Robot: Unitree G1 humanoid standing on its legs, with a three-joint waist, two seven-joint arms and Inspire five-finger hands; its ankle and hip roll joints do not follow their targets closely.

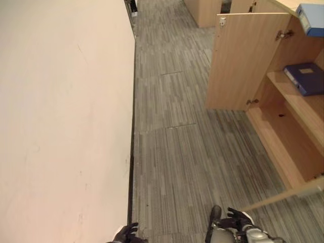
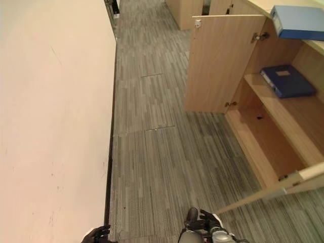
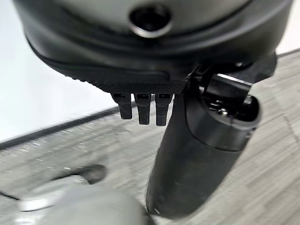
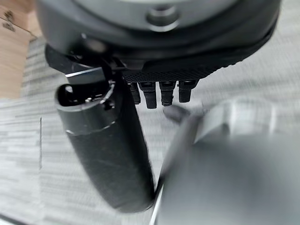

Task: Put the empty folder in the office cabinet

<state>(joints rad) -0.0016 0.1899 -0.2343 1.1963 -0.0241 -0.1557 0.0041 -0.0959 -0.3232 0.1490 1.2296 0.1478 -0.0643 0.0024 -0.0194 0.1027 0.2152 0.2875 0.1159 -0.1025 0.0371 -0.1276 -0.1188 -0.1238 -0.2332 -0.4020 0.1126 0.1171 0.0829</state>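
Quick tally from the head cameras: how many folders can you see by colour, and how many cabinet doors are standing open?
Dark blue folder, flat on the cabinet's middle shelf: 1
Light blue folder, on top of the cabinet: 1
Open cabinet doors, far and near: 2
Total: 4

Two folders are in sight: a dark blue folder (image 2: 287,81) lying flat on the cabinet's middle shelf at the right, and a light blue folder (image 2: 298,22) on the cabinet top above it. One cabinet (image 2: 273,147) stands open, with two doors: a far door (image 2: 218,63) and a near door (image 2: 283,186). Two hands hang low, near: the left hand (image 1: 125,234) and the right hand (image 1: 234,219).
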